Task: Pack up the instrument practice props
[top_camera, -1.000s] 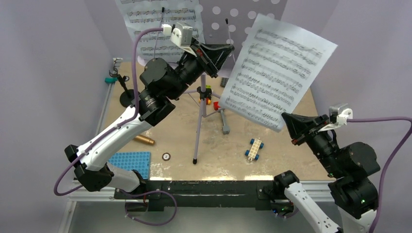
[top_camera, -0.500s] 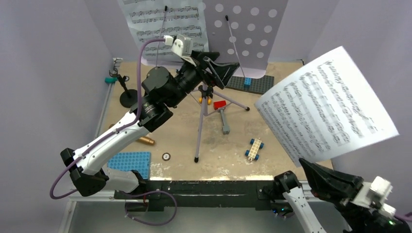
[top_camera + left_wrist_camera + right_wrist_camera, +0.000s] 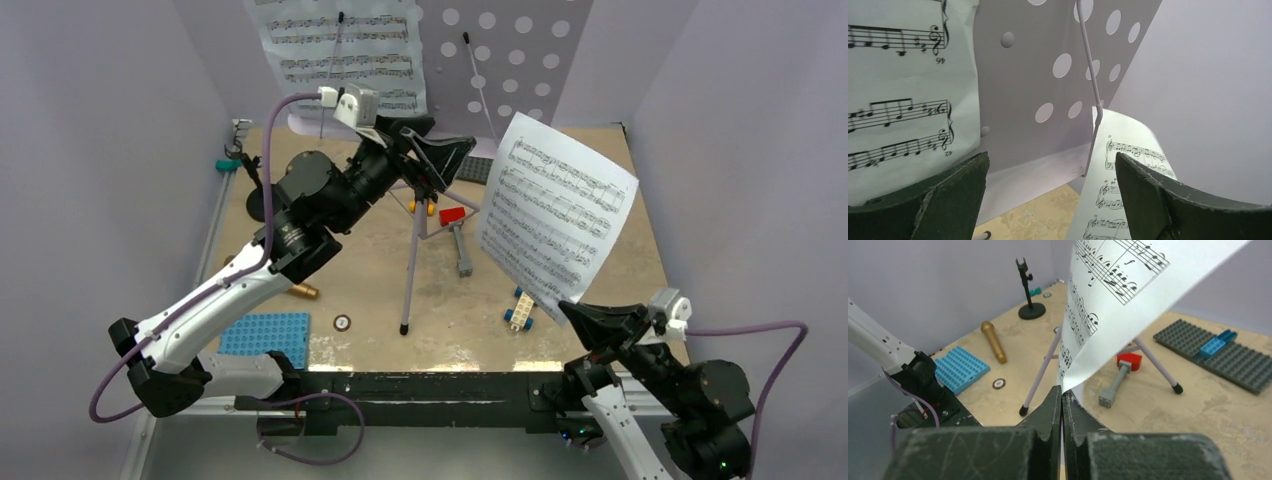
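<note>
Right hand (image 3: 1062, 396): clamped on the bottom corner of a sheet-music page (image 3: 555, 215), aloft.
Left hand (image 3: 448, 145): fingers apart, empty, before the lavender music stand desk (image 3: 512, 62).

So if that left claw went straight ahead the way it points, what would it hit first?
The left gripper would most likely meet the lavender perforated music-stand desk, beside the white sheet-music page on it; depth is unclear.

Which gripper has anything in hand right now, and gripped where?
Right gripper pinches a sheet-music page by its bottom corner. Left gripper is open, holding nothing.
</note>
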